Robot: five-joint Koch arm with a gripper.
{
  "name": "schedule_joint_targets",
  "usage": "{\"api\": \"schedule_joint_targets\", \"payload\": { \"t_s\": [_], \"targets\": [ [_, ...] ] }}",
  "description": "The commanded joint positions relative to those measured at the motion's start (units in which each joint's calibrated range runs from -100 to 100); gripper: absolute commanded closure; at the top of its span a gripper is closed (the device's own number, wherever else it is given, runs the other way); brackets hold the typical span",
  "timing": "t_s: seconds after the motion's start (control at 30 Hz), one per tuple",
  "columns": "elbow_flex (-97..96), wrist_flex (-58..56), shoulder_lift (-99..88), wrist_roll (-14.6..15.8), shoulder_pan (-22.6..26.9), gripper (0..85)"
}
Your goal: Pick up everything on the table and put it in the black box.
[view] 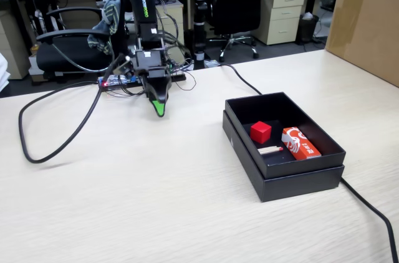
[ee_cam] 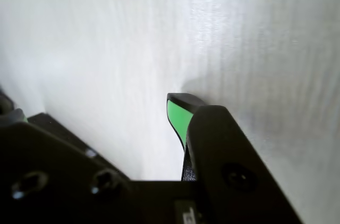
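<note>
The small red cube (view: 260, 131) lies inside the black box (view: 293, 169), near its left side. The box stands in its lid on the right half of the pale wood-grain table (view: 156, 200). My gripper (view: 159, 111) hangs tip-down over the table at the back, well to the left of the box, with nothing in it. In the wrist view the gripper (ee_cam: 186, 108) shows a green-padded finger pressed against the black jaw, just above bare table (ee_cam: 106, 38). The cube and box are out of the wrist view.
An orange-red printed packet (view: 300, 143) and a pale thin stick (view: 270, 149) also lie in the box. A big brown carton (view: 368, 20) stands at the back right. Black cables loop at left (view: 56, 144) and run past the box (view: 368, 207).
</note>
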Motion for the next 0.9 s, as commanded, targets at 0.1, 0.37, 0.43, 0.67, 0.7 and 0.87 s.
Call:
{"api": "schedule_joint_targets", "payload": {
  "t_s": [0.1,0.37,0.43,0.67,0.7,0.87],
  "targets": [
    [-11.5,17.0,-0.9,-0.4,-0.5,34.3],
    [-13.3,14.4,-0.9,-0.4,0.1,34.6],
    [-13.3,12.5,-0.9,-0.4,0.1,35.0],
    [-13.2,12.4,-0.8,-0.4,0.1,35.4],
    [-13.2,12.4,-0.8,-0.4,0.1,35.4],
    [-13.2,12.4,-0.7,-0.4,0.1,35.4]
  ]
}}
